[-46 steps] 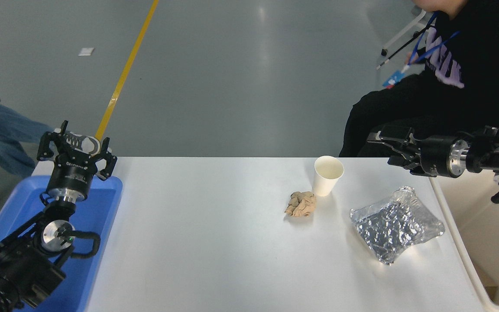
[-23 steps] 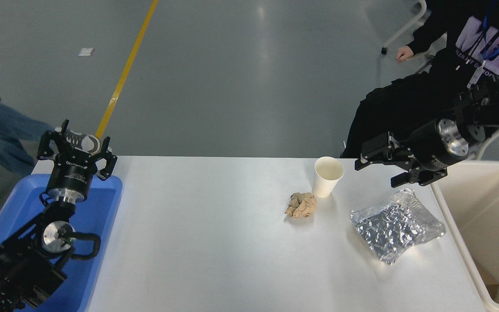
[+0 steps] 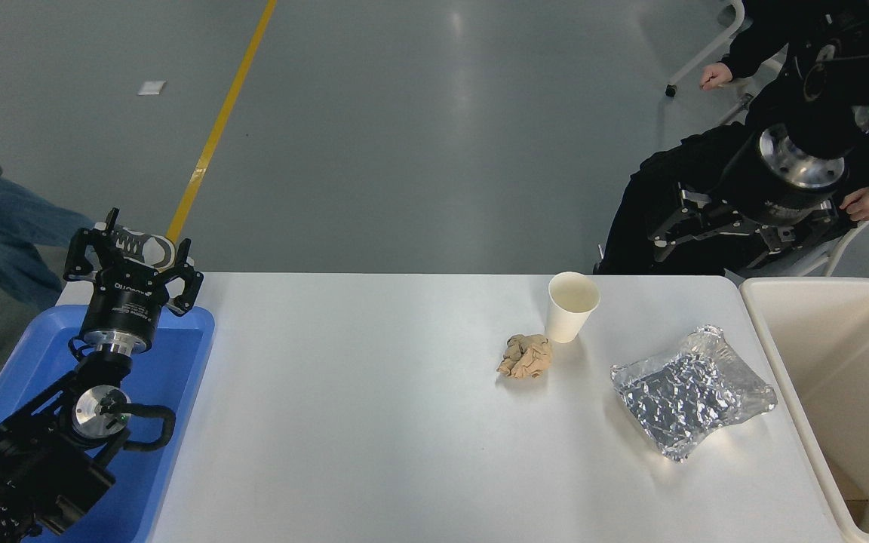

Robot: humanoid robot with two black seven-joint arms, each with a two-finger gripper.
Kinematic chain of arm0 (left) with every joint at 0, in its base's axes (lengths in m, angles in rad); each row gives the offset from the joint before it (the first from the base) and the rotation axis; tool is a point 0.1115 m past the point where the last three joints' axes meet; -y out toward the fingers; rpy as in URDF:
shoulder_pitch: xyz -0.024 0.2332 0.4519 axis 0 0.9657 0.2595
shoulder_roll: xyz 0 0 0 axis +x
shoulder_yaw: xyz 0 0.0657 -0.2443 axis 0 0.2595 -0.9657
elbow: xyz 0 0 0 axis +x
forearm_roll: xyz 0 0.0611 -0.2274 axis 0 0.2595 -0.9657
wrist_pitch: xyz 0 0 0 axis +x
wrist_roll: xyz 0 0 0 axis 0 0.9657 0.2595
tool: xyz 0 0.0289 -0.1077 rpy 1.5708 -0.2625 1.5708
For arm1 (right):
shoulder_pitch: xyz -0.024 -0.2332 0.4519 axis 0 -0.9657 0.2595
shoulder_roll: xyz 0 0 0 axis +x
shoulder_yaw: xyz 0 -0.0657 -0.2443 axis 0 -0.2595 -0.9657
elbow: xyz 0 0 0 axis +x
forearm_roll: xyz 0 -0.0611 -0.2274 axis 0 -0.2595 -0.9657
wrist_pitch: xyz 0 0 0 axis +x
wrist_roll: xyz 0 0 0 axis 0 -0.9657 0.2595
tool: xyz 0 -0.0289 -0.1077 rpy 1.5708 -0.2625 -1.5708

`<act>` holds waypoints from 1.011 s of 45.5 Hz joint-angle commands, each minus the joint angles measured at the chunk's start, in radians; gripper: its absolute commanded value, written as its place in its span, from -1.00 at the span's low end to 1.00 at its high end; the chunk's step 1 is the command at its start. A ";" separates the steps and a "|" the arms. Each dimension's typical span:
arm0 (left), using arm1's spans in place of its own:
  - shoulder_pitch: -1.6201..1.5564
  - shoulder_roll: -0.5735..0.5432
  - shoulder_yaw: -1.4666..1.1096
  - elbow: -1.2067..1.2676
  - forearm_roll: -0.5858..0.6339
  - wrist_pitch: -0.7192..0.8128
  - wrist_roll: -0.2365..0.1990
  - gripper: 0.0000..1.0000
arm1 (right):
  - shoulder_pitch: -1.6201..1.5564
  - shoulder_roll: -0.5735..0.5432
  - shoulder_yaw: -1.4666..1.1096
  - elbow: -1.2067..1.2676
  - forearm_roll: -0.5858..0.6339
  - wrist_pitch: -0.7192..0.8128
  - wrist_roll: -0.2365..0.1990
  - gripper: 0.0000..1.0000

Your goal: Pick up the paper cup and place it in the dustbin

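The white paper cup [image 3: 572,306] stands upright on the white table [image 3: 374,422], right of centre near the far edge. The cream-white dustbin [image 3: 857,354] stands at the table's right end. My right gripper [image 3: 727,237] hangs open and empty in the air beyond the table's far right corner, above and to the right of the cup and apart from it. My left gripper [image 3: 133,256] is parked open over the blue tray [image 3: 170,377] at the lower left.
A crumpled tan paper ball [image 3: 525,356] lies just left of the cup. A crumpled foil tray [image 3: 691,392] lies between the cup and the dustbin. A seated person in black is behind the right gripper, one hand [image 3: 868,202] close to it.
My right arm has risen, staying in the air near the table's far right corner. The cup has not moved.
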 commanded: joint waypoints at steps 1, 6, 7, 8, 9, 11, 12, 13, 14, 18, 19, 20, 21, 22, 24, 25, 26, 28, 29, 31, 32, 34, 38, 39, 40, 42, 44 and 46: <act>0.001 0.000 0.000 0.000 0.000 -0.001 0.000 0.98 | 0.092 -0.003 0.009 0.013 0.022 0.006 -0.034 1.00; 0.001 0.000 0.000 0.000 0.000 -0.001 0.000 0.98 | 0.151 -0.007 0.015 0.030 0.024 0.006 -0.034 1.00; 0.001 0.000 0.000 0.000 0.000 -0.001 0.000 0.98 | 0.158 -0.007 0.011 0.033 0.024 0.006 -0.034 1.00; 0.001 0.000 0.000 0.000 0.000 -0.001 0.000 0.98 | 0.162 -0.006 0.008 0.033 0.022 0.006 -0.034 1.00; -0.001 0.000 0.000 0.001 0.000 -0.001 0.000 0.98 | 0.165 -0.006 0.008 0.033 0.024 0.006 -0.034 1.00; -0.001 0.000 0.000 0.000 0.000 0.000 0.000 0.98 | 0.175 -0.004 0.009 0.033 0.022 0.006 -0.034 1.00; -0.001 0.000 0.000 0.000 0.000 -0.001 0.000 0.98 | 0.179 -0.004 0.008 0.033 0.024 0.006 -0.034 1.00; -0.001 0.000 0.000 0.000 0.000 -0.001 0.000 0.98 | 0.184 -0.006 0.006 0.035 0.024 0.006 -0.034 1.00; -0.001 0.000 0.000 0.001 0.000 -0.001 0.000 0.98 | 0.187 -0.007 0.006 0.035 0.024 0.006 -0.034 1.00; 0.001 0.000 0.000 0.000 0.000 -0.001 0.000 0.98 | 0.196 -0.007 0.017 0.035 0.024 0.006 -0.034 1.00; 0.001 0.000 0.000 0.000 0.000 -0.001 0.000 0.98 | 0.199 -0.009 0.017 0.035 0.024 0.006 -0.034 1.00; -0.001 0.000 0.000 0.000 0.000 -0.001 0.000 0.98 | 0.199 -0.009 0.017 0.035 0.024 0.006 -0.034 1.00; -0.001 0.000 0.000 0.000 0.000 -0.001 0.000 0.98 | 0.199 -0.009 0.017 0.035 0.024 0.006 -0.034 1.00; -0.001 0.000 0.000 0.000 0.000 -0.001 0.000 0.98 | 0.199 -0.009 0.017 0.035 0.024 0.006 -0.034 1.00; -0.001 0.000 0.000 0.000 0.000 -0.001 0.000 0.98 | 0.198 -0.007 0.015 0.035 0.025 0.006 -0.034 1.00; -0.001 0.000 0.000 0.000 0.000 -0.001 0.000 0.98 | 0.195 -0.007 0.017 0.035 0.025 0.006 -0.034 1.00; 0.001 0.000 0.000 0.000 0.000 -0.001 0.000 0.98 | 0.190 -0.007 0.017 0.035 0.025 0.006 -0.033 1.00; -0.001 0.000 0.000 0.000 0.000 -0.001 0.000 0.98 | 0.182 -0.004 0.017 0.035 0.024 0.006 -0.033 1.00; -0.001 0.000 0.000 0.000 0.000 -0.001 0.000 0.98 | 0.178 -0.004 0.017 0.033 0.022 0.006 -0.033 1.00; -0.001 0.000 0.000 0.001 0.000 -0.001 0.000 0.98 | 0.165 -0.003 0.017 0.032 0.021 0.006 -0.033 1.00; -0.001 0.000 0.000 0.000 0.000 -0.001 0.000 0.98 | 0.161 -0.003 0.018 0.032 0.021 0.006 -0.033 1.00; -0.001 0.000 0.000 0.000 0.000 -0.001 0.000 0.98 | 0.152 -0.003 0.018 0.030 0.017 0.006 -0.033 1.00; -0.001 0.000 0.000 0.000 0.000 -0.001 0.000 0.98 | 0.121 -0.003 0.029 0.024 0.005 -0.038 -0.033 1.00; -0.001 0.000 0.000 0.000 0.000 -0.001 0.000 0.98 | 0.110 -0.001 0.031 0.023 0.004 -0.056 -0.033 1.00; -0.001 0.000 0.000 0.000 0.000 -0.001 0.000 0.98 | 0.099 -0.001 0.031 0.023 0.004 -0.076 -0.033 1.00; -0.001 0.000 0.000 0.000 0.000 -0.001 0.000 0.98 | 0.080 -0.001 0.032 0.021 0.004 -0.118 -0.033 1.00; -0.001 0.000 0.000 0.000 0.000 -0.001 0.000 0.98 | 0.061 0.000 0.038 0.023 0.004 -0.154 -0.033 1.00; -0.001 0.000 0.000 0.000 0.000 -0.001 0.000 0.98 | 0.044 0.000 0.050 0.023 0.004 -0.181 -0.033 1.00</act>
